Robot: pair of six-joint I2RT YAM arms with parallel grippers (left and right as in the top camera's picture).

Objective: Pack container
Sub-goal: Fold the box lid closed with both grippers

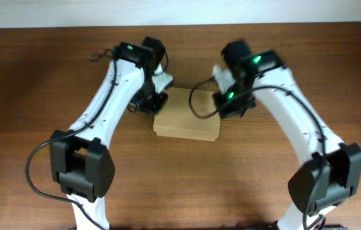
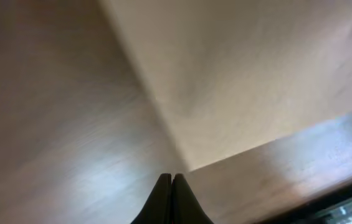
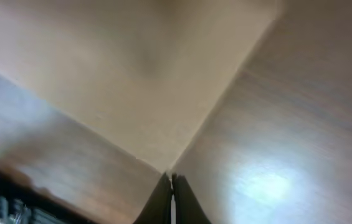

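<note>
The container (image 1: 187, 115) is a flat tan cardboard box with its lid down, lying on the middle of the wooden table. My left gripper (image 1: 156, 102) is over the box's near left corner and my right gripper (image 1: 223, 105) is over its near right corner. In the left wrist view the shut fingertips (image 2: 171, 180) point at a corner of the tan box (image 2: 244, 81). In the right wrist view the shut fingertips (image 3: 170, 179) point at a corner of the box (image 3: 144, 74). Neither gripper holds anything.
The dark wooden table (image 1: 33, 96) runs to a pale wall at the back. Black cables loop from both arms, one over the box's far right edge (image 1: 199, 96). The arm bases stand at the front left (image 1: 81, 166) and front right (image 1: 324, 179).
</note>
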